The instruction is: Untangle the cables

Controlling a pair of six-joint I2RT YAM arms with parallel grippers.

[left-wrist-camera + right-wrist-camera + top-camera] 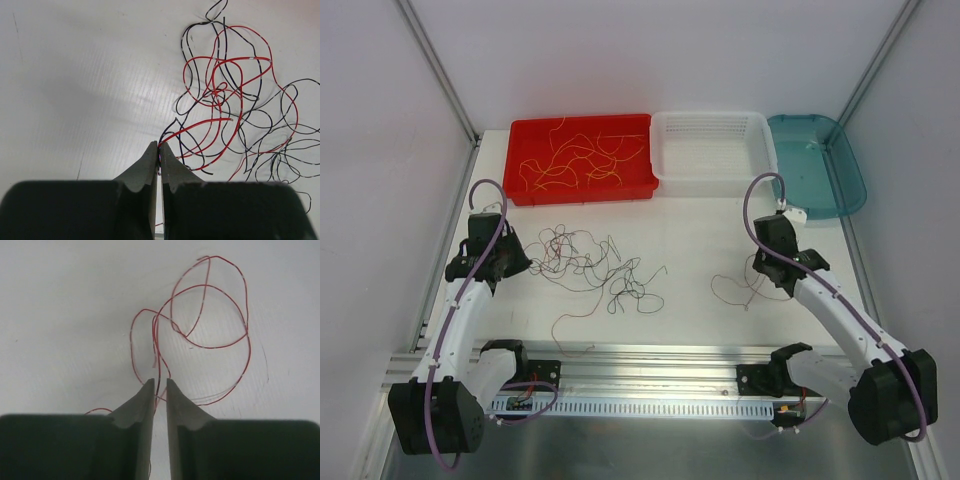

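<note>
The main tangle [588, 265] of red and black wires lies on the left-centre of the counter [700, 225], loosely spread but with many strands crossing one another. One red wire [200, 325] lies alone on the right side of the counter, well apart from the tangle and free of any black strand. A batch of yellow wires [575, 160] lies in the red bin [520, 190] at the far left. The white basket [760, 165] beside it and the teal tray [850, 190] at the far right hold no wires.

The left pincer [159, 147] is closed at the left edge of the tangle, with a red and a black strand clamped between its tips. The right pincer [160, 382] sits over the lone red wire. Its jaws stand slightly apart, and the wire runs through the gap unclamped.

Judgement: the task is partly done. The yellow wires and one red wire are sorted out. The red and black strands in the tangle are left to separate, which is most of the work.
</note>
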